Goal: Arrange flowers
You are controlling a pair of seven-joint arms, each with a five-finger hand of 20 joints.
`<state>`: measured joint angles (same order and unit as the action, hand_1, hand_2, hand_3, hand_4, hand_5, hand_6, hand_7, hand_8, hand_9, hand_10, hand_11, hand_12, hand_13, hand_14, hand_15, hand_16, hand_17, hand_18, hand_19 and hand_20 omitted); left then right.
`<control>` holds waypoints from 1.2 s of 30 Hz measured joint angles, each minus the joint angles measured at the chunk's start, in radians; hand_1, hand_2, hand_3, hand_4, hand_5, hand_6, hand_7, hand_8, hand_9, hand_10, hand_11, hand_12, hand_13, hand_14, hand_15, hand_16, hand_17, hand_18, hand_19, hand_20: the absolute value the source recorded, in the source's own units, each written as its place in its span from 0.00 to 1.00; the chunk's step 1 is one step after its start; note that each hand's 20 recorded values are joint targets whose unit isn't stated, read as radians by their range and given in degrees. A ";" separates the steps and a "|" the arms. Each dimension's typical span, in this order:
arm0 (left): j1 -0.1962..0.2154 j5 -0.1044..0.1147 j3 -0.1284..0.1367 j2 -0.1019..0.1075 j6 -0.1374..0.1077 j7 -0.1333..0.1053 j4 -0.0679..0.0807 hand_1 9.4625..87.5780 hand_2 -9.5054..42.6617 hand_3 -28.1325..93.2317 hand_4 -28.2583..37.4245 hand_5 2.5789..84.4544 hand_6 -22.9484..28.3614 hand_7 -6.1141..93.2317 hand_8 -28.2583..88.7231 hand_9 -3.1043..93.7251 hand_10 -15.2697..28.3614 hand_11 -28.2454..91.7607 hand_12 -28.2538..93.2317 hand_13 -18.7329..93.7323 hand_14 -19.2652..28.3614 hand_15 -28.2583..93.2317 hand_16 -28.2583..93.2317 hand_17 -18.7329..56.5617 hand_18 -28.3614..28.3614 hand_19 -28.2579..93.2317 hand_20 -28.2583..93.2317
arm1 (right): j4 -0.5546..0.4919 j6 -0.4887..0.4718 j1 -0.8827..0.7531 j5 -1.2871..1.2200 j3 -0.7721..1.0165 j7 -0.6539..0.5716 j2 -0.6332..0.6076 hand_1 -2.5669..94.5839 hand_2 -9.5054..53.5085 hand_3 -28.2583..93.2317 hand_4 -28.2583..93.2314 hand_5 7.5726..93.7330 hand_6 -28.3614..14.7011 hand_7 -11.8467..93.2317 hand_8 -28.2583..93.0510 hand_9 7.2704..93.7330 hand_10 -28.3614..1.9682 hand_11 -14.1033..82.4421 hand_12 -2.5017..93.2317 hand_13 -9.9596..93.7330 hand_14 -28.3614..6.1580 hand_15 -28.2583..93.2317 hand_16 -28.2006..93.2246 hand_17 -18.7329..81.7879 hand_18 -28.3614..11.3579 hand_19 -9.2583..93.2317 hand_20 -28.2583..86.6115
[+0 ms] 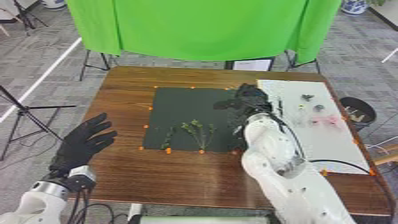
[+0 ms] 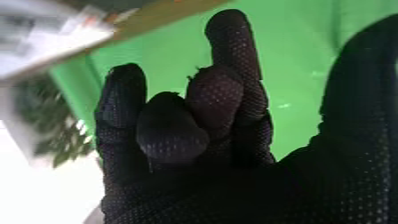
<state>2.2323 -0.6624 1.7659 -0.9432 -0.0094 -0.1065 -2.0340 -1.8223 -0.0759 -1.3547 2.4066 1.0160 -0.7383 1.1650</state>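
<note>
Right hand over mat's edge, thumb apart from part-bent fingers, no stem between; left hand spread beside mat; sprigs on mat, pink flower on board; low sweep could skew sprigs; loose pinch could drop thin stems.

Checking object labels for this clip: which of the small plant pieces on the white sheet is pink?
The pink piece, closer to the robot than the dark clumps; its pink colour sets it apart.
</note>
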 measured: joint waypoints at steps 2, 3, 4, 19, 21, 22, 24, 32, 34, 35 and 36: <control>0.004 0.000 0.002 -0.002 0.000 0.000 -0.001 0.20 0.11 0.83 0.00 0.33 0.56 0.29 0.14 0.29 0.66 0.47 0.35 0.37 0.78 0.58 0.19 0.15 0.90 0.62 0.28 | 0.025 -0.010 0.027 -0.007 0.021 -0.019 -0.039 0.19 0.00 0.86 0.00 0.60 0.55 0.50 0.14 0.64 0.44 0.74 0.47 0.69 0.48 0.89 0.48 0.46 0.19 0.88 0.52; 0.005 0.000 0.003 -0.002 0.000 0.000 -0.001 0.20 0.11 0.83 0.00 0.33 0.56 0.29 0.14 0.29 0.66 0.47 0.35 0.37 0.78 0.58 0.19 0.15 0.90 0.62 0.28 | 0.038 -0.018 0.038 -0.012 0.032 -0.026 -0.055 0.19 0.00 0.86 0.00 0.58 0.54 0.50 0.14 0.61 0.41 0.73 0.46 0.68 0.46 0.89 0.47 0.45 0.18 0.87 0.52; 0.006 0.000 0.003 -0.003 0.000 0.001 -0.001 0.20 0.11 0.83 0.00 0.33 0.56 0.29 0.14 0.29 0.66 0.47 0.35 0.37 0.78 0.58 0.19 0.15 0.90 0.62 0.28 | 0.050 -0.030 0.048 -0.019 0.043 -0.033 -0.071 0.19 0.00 0.86 0.00 0.57 0.52 0.48 0.14 0.59 0.39 0.73 0.45 0.66 0.45 0.88 0.47 0.44 0.18 0.87 0.52; 0.009 0.000 0.004 -0.004 -0.002 -0.001 -0.002 0.20 0.11 0.83 0.00 0.33 0.56 0.29 0.14 0.29 0.66 0.47 0.35 0.37 0.78 0.58 0.19 0.15 0.90 0.62 0.28 | 0.214 -0.107 0.112 -0.036 0.051 -0.064 -0.147 0.26 0.00 0.89 0.00 0.60 0.58 0.57 0.12 0.63 0.47 0.75 0.44 0.69 0.49 0.88 0.45 0.45 0.20 0.86 0.55; 0.010 0.000 0.005 -0.004 -0.002 -0.001 -0.003 0.20 0.11 0.82 0.00 0.33 0.56 0.29 0.14 0.29 0.66 0.47 0.35 0.37 0.78 0.58 0.19 0.15 0.90 0.62 0.28 | 0.240 -0.074 0.117 -0.026 0.038 -0.062 -0.152 0.27 0.00 0.89 0.00 0.62 0.59 0.57 0.12 0.64 0.49 0.75 0.44 0.70 0.50 0.88 0.46 0.46 0.20 0.86 0.55; 0.011 0.000 0.005 -0.004 -0.002 -0.001 -0.003 0.20 0.11 0.82 0.00 0.33 0.56 0.29 0.14 0.29 0.66 0.47 0.35 0.37 0.78 0.58 0.19 0.15 0.90 0.62 0.28 | 0.250 -0.061 0.119 -0.023 0.033 -0.062 -0.155 0.28 0.00 0.89 0.00 0.62 0.59 0.57 0.12 0.65 0.51 0.76 0.44 0.70 0.50 0.88 0.46 0.46 0.20 0.86 0.55; 0.011 0.000 0.006 -0.004 -0.002 -0.001 -0.003 0.20 0.11 0.82 0.00 0.33 0.56 0.29 0.14 0.29 0.66 0.47 0.35 0.37 0.78 0.58 0.19 0.15 0.90 0.62 0.28 | 0.265 -0.047 0.123 -0.020 0.028 -0.062 -0.161 0.30 0.00 0.89 0.00 0.64 0.60 0.57 0.12 0.67 0.54 0.76 0.44 0.72 0.51 0.88 0.46 0.47 0.21 0.87 0.55; 0.011 0.000 0.009 -0.010 -0.002 -0.001 -0.003 0.20 0.11 0.83 0.00 0.33 0.56 0.29 0.14 0.29 0.66 0.47 0.35 0.37 0.78 0.58 0.19 0.15 0.90 0.62 0.28 | 0.289 -0.052 0.131 -0.022 0.027 -0.059 -0.170 0.37 0.00 0.88 0.00 0.66 0.62 0.54 0.31 0.70 0.57 0.76 0.44 0.75 0.55 0.89 0.47 0.48 0.23 0.87 0.54; 0.011 0.000 0.009 -0.010 -0.002 -0.001 -0.003 0.20 0.11 0.83 0.00 0.33 0.56 0.29 0.14 0.29 0.66 0.47 0.35 0.37 0.78 0.58 0.19 0.15 0.90 0.62 0.28 | 0.296 -0.058 0.132 -0.022 0.026 -0.057 -0.170 0.38 0.00 0.87 0.00 0.67 0.63 0.54 0.32 0.71 0.58 0.76 0.44 0.76 0.55 0.89 0.47 0.48 0.23 0.86 0.54; 0.011 0.000 0.009 -0.010 -0.002 -0.001 -0.003 0.20 0.11 0.83 0.00 0.33 0.56 0.29 0.14 0.29 0.66 0.47 0.35 0.37 0.78 0.58 0.19 0.15 0.90 0.62 0.28 | 0.299 -0.060 0.133 -0.022 0.026 -0.056 -0.170 0.39 0.00 0.87 0.00 0.68 0.63 0.54 0.33 0.71 0.58 0.76 0.44 0.76 0.56 0.89 0.47 0.48 0.23 0.86 0.54; 0.011 0.000 0.008 -0.010 -0.002 -0.001 -0.003 0.20 0.11 0.83 0.00 0.33 0.56 0.29 0.14 0.29 0.66 0.47 0.35 0.37 0.78 0.58 0.19 0.15 0.90 0.62 0.28 | 0.301 -0.062 0.133 -0.022 0.025 -0.055 -0.170 0.39 0.00 0.86 0.00 0.68 0.64 0.54 0.33 0.72 0.58 0.76 0.44 0.76 0.56 0.89 0.47 0.48 0.24 0.86 0.54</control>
<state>2.2429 -0.6622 1.7742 -0.9537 -0.0110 -0.1073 -2.0372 -1.5214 -0.1375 -1.2222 2.3842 1.0413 -0.7931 0.9953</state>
